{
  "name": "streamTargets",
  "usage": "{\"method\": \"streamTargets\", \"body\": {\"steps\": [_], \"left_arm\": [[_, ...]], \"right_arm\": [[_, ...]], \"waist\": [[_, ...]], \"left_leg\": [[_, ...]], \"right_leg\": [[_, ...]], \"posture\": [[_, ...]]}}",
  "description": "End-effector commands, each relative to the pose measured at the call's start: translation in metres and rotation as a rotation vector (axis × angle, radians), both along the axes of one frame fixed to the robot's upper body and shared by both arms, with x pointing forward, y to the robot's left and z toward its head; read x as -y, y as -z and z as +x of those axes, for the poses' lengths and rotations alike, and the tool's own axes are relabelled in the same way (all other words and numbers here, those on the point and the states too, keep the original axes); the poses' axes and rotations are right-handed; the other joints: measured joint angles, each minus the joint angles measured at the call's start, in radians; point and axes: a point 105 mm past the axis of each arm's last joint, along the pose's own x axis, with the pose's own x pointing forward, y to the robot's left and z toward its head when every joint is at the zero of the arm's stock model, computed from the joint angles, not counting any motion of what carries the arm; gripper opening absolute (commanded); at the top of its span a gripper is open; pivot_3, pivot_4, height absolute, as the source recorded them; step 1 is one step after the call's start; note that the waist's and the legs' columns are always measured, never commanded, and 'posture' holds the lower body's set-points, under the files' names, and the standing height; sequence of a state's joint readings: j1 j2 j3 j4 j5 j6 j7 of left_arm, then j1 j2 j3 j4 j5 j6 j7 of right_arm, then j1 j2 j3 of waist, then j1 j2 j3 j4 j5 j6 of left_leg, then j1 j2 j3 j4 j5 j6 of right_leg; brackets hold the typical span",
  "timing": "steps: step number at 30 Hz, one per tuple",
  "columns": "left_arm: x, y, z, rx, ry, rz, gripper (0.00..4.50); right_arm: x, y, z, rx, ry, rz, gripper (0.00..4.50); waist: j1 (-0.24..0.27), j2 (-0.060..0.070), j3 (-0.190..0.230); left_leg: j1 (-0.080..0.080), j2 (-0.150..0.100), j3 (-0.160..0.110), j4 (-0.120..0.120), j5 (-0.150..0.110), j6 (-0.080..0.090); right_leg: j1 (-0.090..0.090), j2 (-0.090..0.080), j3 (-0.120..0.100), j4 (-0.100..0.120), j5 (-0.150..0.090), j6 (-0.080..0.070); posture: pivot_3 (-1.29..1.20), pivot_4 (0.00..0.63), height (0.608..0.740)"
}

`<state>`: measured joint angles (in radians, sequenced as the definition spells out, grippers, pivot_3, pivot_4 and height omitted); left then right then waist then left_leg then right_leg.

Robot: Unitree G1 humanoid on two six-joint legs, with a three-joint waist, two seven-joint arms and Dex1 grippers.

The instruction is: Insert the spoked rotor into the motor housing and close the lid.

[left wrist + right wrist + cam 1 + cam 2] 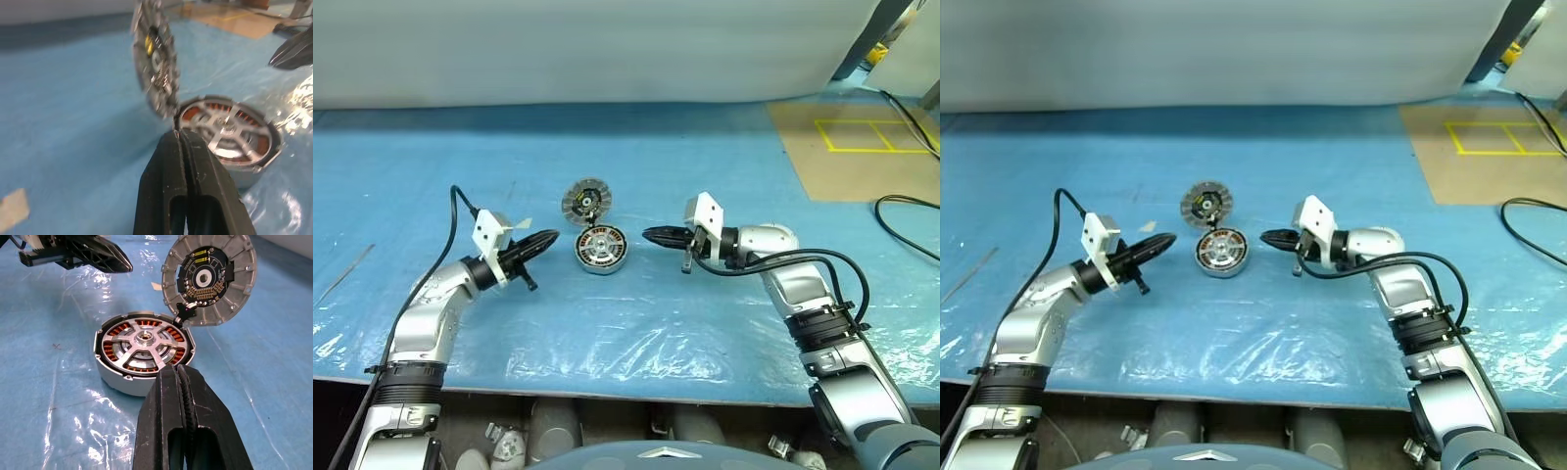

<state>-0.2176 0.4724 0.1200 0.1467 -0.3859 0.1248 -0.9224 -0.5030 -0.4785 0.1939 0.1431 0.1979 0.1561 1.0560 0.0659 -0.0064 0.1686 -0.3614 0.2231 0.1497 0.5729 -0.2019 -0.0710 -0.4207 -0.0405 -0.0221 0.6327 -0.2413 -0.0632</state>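
Both claws are pressed together, holding nothing. In the head view the left gripper (551, 238) sits left of centre and the right gripper (649, 234) right of centre, with the motor housing (600, 249) between them on the blue sheet (636, 147). The right wrist view reveals the spoked rotor (143, 346) seated over the copper windings, and the lid (209, 279) standing on edge, touching the housing's far rim.
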Motion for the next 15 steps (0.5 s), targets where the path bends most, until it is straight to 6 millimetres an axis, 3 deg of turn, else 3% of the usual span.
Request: {"method": "streamTargets", "body": {"steps": [1, 5, 9, 15], "left_arm": [[-0.01, -0.001, 0.009, 0.04, -0.048, 0.027, 0.08], [-0.003, 0.009, 0.043, 0.061, -0.091, 0.091, 0.08], [0.016, -0.003, 0.068, 0.111, -0.063, 0.061, 0.08], [0.048, -0.022, 0.086, 0.135, 0.05, -0.005, 0.08]], "right_arm": [[-0.002, -0.019, -0.005, 0.051, -0.036, 0.026, 0.0], [0.001, -0.025, -0.012, 0.008, -0.051, 0.035, 0.0], [0.007, -0.018, -0.026, -0.118, -0.073, 0.022, 0.0], [0.014, -0.005, -0.043, -0.22, -0.071, -0.024, 0.0]], "waist": [[0.001, 0.0, 0.0], [0.009, 0.0, 0.0], [0.012, 0.0, 0.0], [0.013, 0.0, 0.0]], "left_leg": [[0.0, 0.0, 0.0, 0.0, 0.0, 0.0], [0.0, 0.0, 0.0, 0.001, 0.001, 0.002], [-0.001, -0.001, -0.001, 0.002, 0.001, 0.002], [-0.003, -0.002, -0.001, -0.001, 0.002, 0.002]], "right_leg": [[0.0, 0.0, 0.0, 0.0, 0.0, 0.0], [0.001, 0.0, 0.0, 0.0, 0.002, 0.002], [0.003, -0.001, 0.001, -0.005, 0.004, 0.007], [0.005, 0.0, 0.001, -0.009, 0.006, 0.009]], "posture": [[0.0, 0.15, 0.74], [0.0, 0.15, 0.74], [0.0, 0.15, 0.74], [0.0, 0.15, 0.74]]}}
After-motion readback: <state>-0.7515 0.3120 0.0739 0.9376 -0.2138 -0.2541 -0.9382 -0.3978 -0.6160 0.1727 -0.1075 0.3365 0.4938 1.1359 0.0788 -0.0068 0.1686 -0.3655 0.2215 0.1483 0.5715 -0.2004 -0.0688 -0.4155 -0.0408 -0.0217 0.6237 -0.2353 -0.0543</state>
